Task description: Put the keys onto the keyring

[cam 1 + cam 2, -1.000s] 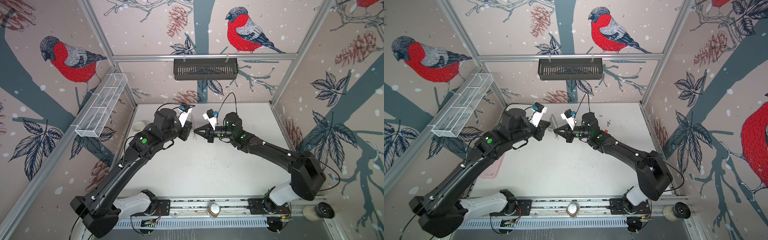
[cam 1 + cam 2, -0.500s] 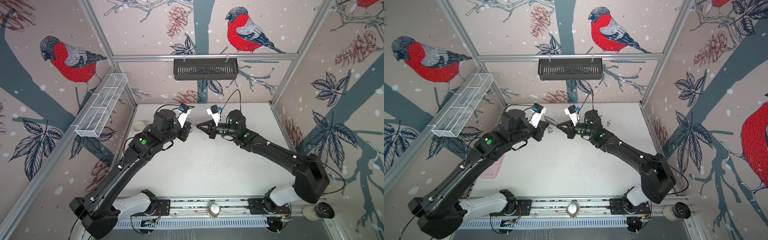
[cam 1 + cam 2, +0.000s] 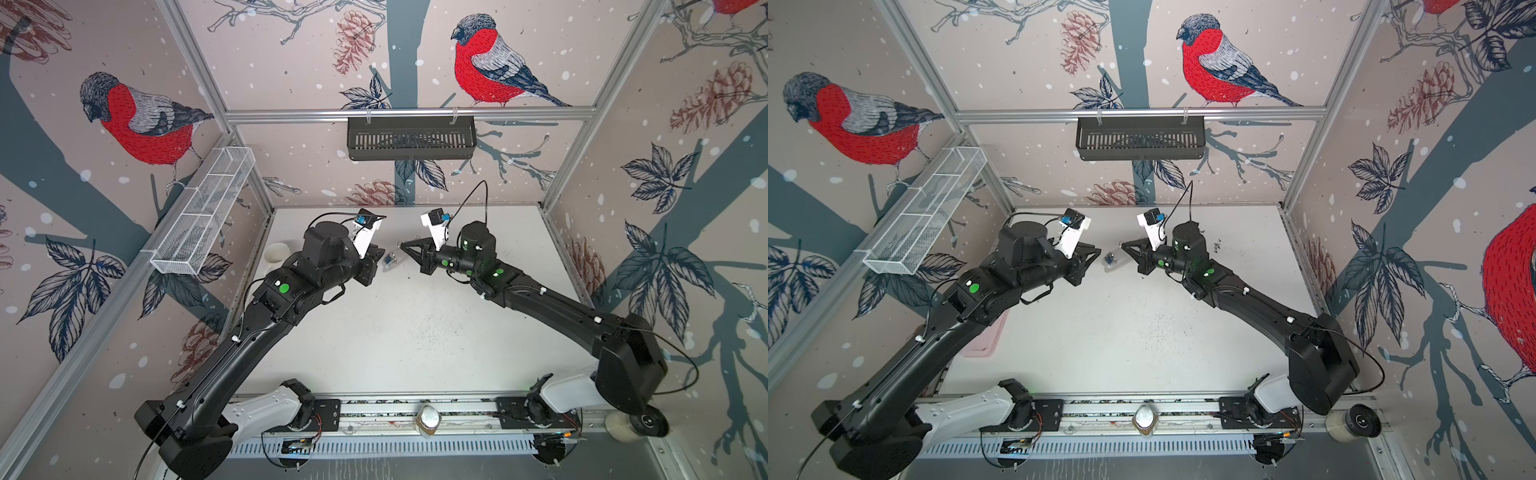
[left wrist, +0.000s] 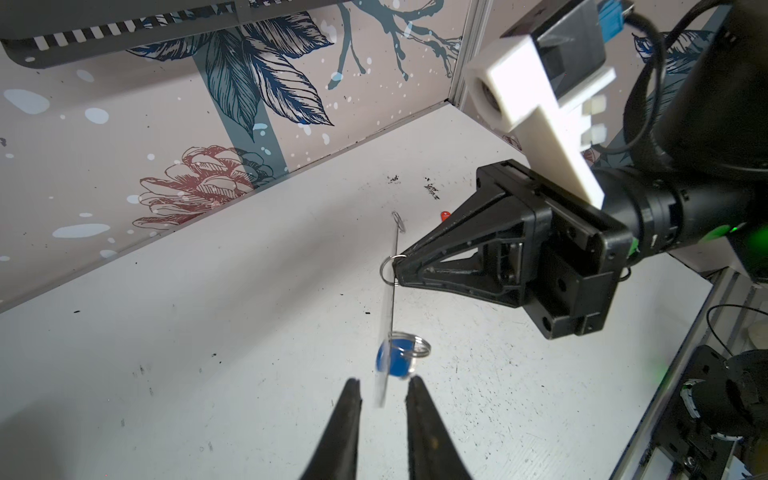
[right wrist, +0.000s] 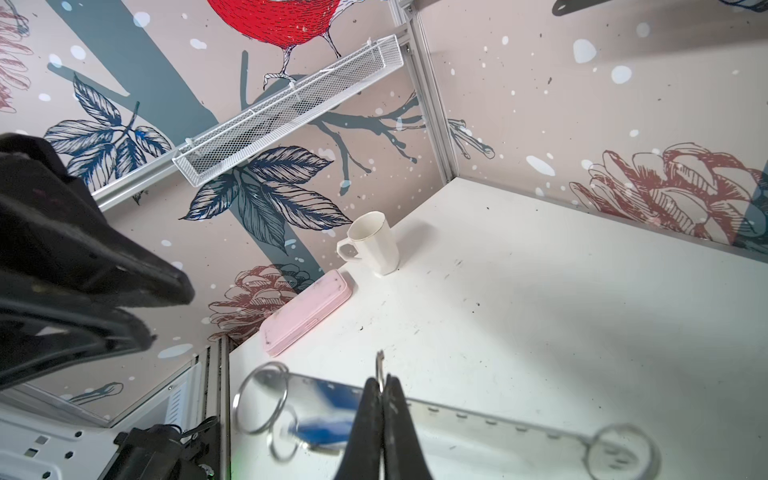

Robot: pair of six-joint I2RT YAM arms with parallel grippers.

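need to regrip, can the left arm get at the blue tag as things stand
Probably yes: the blue tag hangs in open air just beyond the left end effector, whose jaws stand slightly apart, pointing at it. Only the thin keyring, hanging from the shut right end effector, lies beside the tag.

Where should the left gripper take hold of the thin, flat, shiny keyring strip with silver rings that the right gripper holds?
Pinch the free end of the keyring strip, beside the oval blue plastic tag, across its flat faces. The right gripper is shut on a silver ring at mid-length, leaving that end clear. Come end-on, as the left gripper points: its open fingers straddle the thin edge.
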